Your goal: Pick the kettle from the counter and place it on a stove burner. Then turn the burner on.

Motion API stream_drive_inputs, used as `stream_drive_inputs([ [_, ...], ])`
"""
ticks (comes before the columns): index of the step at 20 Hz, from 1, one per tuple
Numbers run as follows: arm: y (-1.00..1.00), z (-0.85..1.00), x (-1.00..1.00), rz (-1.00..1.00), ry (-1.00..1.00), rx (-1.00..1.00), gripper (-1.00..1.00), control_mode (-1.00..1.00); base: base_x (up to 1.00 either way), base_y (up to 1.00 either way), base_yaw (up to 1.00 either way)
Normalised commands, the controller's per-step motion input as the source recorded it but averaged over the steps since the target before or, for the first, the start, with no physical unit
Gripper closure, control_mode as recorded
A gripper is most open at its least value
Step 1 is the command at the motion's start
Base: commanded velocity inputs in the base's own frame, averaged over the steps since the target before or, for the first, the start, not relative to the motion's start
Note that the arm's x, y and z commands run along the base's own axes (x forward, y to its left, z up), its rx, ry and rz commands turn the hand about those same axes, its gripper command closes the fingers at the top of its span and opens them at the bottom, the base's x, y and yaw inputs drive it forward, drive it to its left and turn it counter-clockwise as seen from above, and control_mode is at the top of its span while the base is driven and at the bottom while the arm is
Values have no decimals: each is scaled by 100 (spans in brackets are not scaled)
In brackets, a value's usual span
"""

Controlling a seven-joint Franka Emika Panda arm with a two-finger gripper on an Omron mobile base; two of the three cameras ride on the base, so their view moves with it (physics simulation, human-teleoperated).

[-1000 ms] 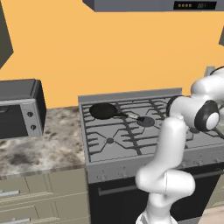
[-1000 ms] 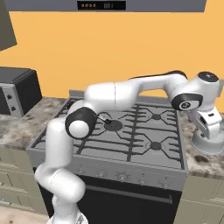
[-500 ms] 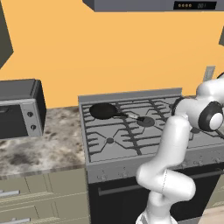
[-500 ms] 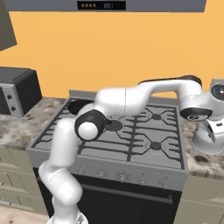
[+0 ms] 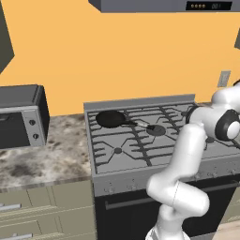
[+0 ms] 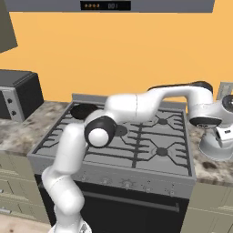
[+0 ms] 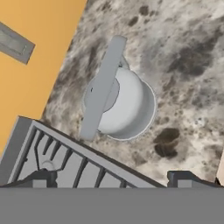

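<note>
gripper [image 7: 111, 178] spread wide above kettle [image 7: 120, 105] on counter [image 7: 183, 57], just beside stove [image 7: 65, 164]

Metal and stone, mostly matt

The kettle [image 7: 122, 105] looks smooth, silver-grey, softly sheened metal. The counter [image 7: 183, 65] is mottled, speckled stone. At lower left, the stove top [image 7: 65, 166] is dull grey metal.

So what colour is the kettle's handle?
Plain light grey, like the kettle itself; the handle shows best in the hand view.
</note>
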Motion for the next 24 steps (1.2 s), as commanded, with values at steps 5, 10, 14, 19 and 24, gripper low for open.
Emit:
stream_drive_inputs([
  [5,0,-44,40,0,-1,-1,-100,-100,0,0,0],
  [10,0,-42,44,0,-3,-1,-100,-100,0,0,0],
  [14,-1,-25,49,-2,-6,0,-100,-100,0,0,0],
  [19,-24,-16,49,-1,-3,0,-100,-100,0,0,0],
  [24,-58,-2,29,0,0,2,-100,-100,0,0,0],
])
